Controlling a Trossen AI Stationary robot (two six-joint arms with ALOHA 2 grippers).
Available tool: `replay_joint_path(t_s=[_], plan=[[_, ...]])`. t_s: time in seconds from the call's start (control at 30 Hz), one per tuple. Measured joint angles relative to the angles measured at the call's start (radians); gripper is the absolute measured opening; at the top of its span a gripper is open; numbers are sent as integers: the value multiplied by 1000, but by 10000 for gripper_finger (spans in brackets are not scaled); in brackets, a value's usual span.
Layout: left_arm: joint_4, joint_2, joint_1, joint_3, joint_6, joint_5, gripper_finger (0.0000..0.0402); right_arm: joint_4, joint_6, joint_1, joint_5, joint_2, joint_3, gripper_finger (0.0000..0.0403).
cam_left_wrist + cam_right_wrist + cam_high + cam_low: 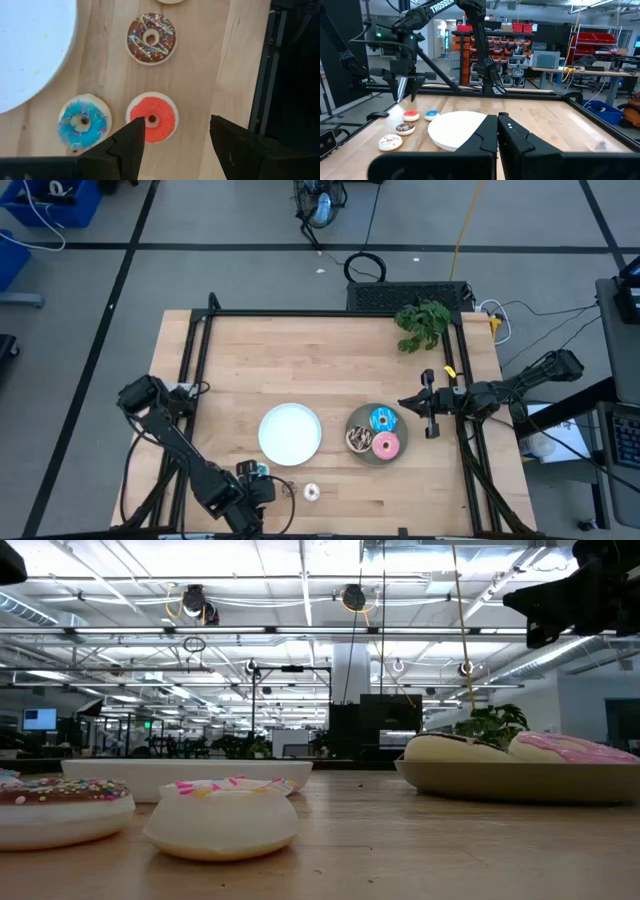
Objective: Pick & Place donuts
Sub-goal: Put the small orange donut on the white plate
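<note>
At the bench's near edge, left of centre, the left gripper (172, 145) hangs over the tiny donuts with fingers spread, the red donut (153, 119) between them, the blue tiny donut (83, 121) beside it and the brown tiny donut (150, 39) further on. The whitish-pink donut (311, 493) lies just right. The white plate (290, 433) sits mid-bench. Three larger donuts fill the grey plate (362, 452). Toward the right edge the right gripper (497, 130) hovers level, fingers together.

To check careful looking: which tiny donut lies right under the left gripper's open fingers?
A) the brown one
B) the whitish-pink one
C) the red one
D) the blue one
C: in the left wrist view the red donut lies under the left gripper, between its spread fingers; the blue donut lies beside it.
</note>
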Motion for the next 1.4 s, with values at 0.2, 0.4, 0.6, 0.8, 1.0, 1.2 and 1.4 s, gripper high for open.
replay_joint_path(t_s=[0.2, 0.4, 0.6, 0.8, 1.0, 1.2, 1.4], plan=[[92, 0, -4, -68, -19, 18, 225, 17, -8, 0, 1, 0, 0, 0], [126, 1, -8, -99, -15, 25, 225, 18, -8, 0, 0, 0, 0, 0], [154, 55, -9, -101, -14, 54, 225, 14, -8, 0, 0, 0, -1, 0], [167, 99, 3, -98, 17, 62, 225, 11, -1, 0, 0, 4, -1, 0], [168, 107, 10, -97, 27, 58, 225, 10, -1, 0, 0, 5, -1, 0], [161, 109, 11, -99, 34, -11, 208, 10, -1, 0, 0, 5, -1, 0], [151, 110, 15, -101, 75, -23, 105, 3, 0, 0, 0, 5, -1, 0]])
